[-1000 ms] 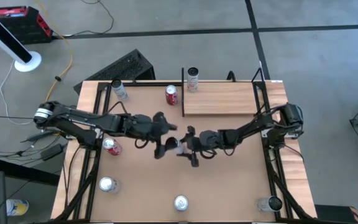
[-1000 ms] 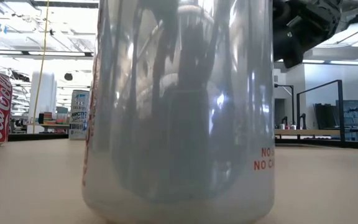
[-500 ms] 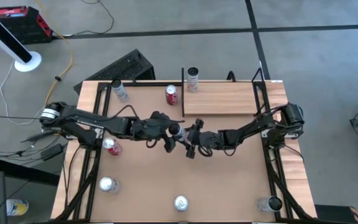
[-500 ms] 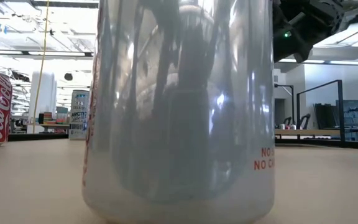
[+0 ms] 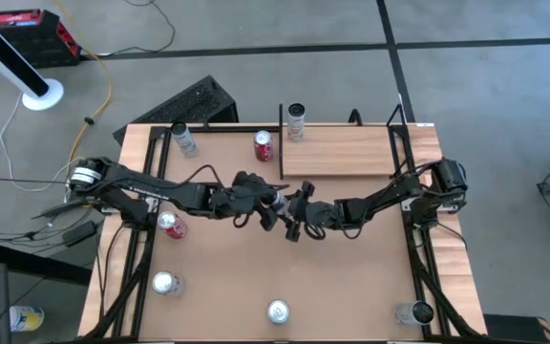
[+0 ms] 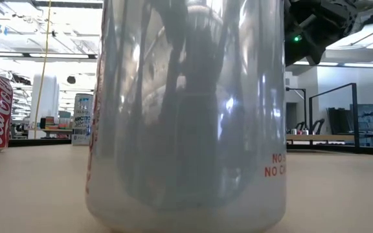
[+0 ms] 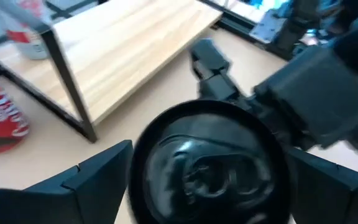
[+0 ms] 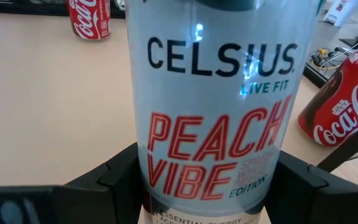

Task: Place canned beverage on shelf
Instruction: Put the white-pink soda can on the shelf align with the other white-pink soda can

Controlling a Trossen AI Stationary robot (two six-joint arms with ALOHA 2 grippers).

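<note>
Right hand (image 8: 207, 186) gripping Celsius can (image 8: 213, 106) (mid-table), left hand (image 5: 273, 205) wide around its top

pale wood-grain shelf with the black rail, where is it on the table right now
In the high view the pale wood-grain shelf lies along the table's far edge, right of centre, with a white can standing on its left end and a red cola can beside it.

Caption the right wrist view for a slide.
Right gripper jaws flank a Celsius Peach Vibe can; Coca-Cola cans stand behind.
</note>
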